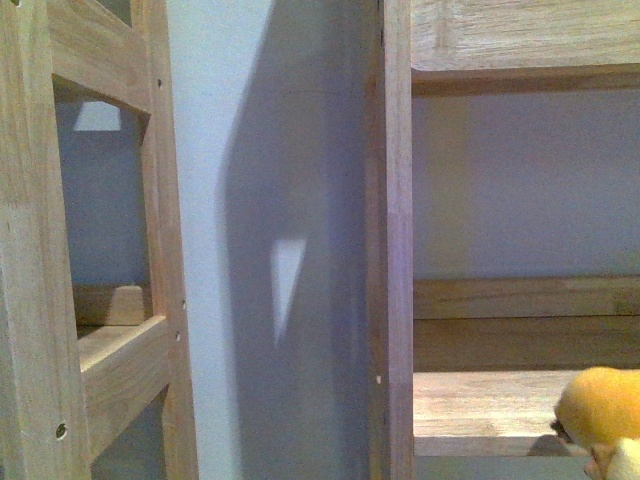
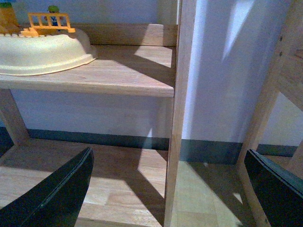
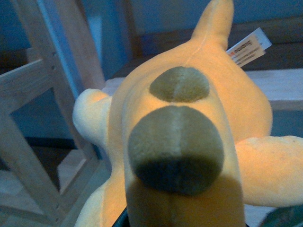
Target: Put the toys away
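Observation:
The plush toy (image 3: 189, 123) fills the right wrist view: orange-yellow, with two olive-brown round patches down its middle, stubby limbs out to the sides and a white tag (image 3: 248, 49). My right gripper (image 3: 189, 221) is shut on it, its fingers almost wholly hidden under the plush. In the front view only a rounded orange part of the toy (image 1: 600, 405) shows at the lower right, just in front of a wooden shelf board (image 1: 480, 405). My left gripper (image 2: 168, 189) is open and holds nothing, and its dark fingers (image 2: 57, 194) stand on either side of a wooden post (image 2: 177, 109).
Wooden shelf frames (image 1: 395, 240) stand left and right against a pale wall (image 1: 270, 200). In the left wrist view a cream dish (image 2: 42, 54) with an orange toy fence (image 2: 47, 21) sits on an upper shelf (image 2: 128, 71). A lower shelf (image 2: 118, 179) lies beneath it.

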`<state>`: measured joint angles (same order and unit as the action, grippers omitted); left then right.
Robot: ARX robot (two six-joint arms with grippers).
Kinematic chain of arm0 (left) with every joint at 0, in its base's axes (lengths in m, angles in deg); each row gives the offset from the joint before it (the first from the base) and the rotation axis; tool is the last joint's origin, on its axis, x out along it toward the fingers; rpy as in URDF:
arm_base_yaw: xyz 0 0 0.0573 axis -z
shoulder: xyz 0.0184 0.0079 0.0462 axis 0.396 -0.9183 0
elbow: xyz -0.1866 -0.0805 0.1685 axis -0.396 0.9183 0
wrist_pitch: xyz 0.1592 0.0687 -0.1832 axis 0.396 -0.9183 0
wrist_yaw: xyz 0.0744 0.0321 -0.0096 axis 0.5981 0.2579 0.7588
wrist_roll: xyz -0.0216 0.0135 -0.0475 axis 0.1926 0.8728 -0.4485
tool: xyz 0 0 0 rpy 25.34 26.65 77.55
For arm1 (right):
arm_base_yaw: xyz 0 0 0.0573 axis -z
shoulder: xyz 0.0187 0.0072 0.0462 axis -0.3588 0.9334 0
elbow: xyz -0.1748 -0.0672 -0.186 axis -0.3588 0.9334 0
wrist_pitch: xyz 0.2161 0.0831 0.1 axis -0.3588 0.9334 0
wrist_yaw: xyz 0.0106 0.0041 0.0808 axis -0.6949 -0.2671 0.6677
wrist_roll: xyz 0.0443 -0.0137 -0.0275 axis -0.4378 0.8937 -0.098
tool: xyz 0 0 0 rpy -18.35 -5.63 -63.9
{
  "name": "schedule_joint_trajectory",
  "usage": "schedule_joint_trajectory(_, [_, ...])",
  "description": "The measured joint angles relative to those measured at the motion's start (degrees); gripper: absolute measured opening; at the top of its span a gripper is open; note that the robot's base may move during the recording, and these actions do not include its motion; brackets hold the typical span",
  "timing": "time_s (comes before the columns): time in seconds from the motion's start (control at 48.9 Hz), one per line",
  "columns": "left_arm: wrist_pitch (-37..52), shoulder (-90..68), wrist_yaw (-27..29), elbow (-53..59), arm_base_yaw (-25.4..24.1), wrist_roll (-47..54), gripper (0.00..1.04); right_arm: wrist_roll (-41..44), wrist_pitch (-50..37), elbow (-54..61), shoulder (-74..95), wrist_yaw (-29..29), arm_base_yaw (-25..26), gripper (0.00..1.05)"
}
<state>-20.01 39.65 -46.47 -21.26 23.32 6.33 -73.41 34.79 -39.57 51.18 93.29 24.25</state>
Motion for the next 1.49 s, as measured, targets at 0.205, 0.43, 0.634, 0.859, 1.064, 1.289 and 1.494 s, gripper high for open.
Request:
schedule_joint_trajectory(0.205, [0.0, 0.0, 0.0, 0.0, 0.0, 0.0, 0.99, 1.05, -4.28, -10.01, 5.95, 0.09, 0.85, 0.07])
schedule_joint_trajectory(0.43, [0.0, 0.0, 0.0, 0.0, 0.0, 0.0, 0.99, 2.78, -7.5, -19.65, 12.09, -0.98, -3.32, 0.07])
schedule_joint_trajectory(0.634, [0.0, 0.0, 0.0, 0.0, 0.0, 0.0, 0.99, 4.79, -8.81, -28.72, 17.88, -1.4, -6.4, 0.07])
schedule_joint_trajectory(0.859, [0.0, 0.0, 0.0, 0.0, 0.0, 0.0, 0.99, 6.88, -8.17, -41.55, 24.81, -0.76, -7.37, 0.07])
schedule_joint_trajectory(1.064, [0.0, 0.0, 0.0, 0.0, 0.0, 0.0, 0.99, 7.19, -4.72, -50.64, 29.27, 0.37, -6.75, 0.07])
schedule_joint_trajectory(1.289, [0.0, 0.0, 0.0, 0.0, 0.0, 0.0, 0.99, 4.55, -3.63, -61.05, 36.5, 1.7, -3.76, 0.07])
schedule_joint_trajectory(1.494, [0.0, 0.0, 0.0, 0.0, 0.0, 0.0, 0.99, 2.71, -4.46, -70.14, 46.88, -0.76, -4.17, 0.07])
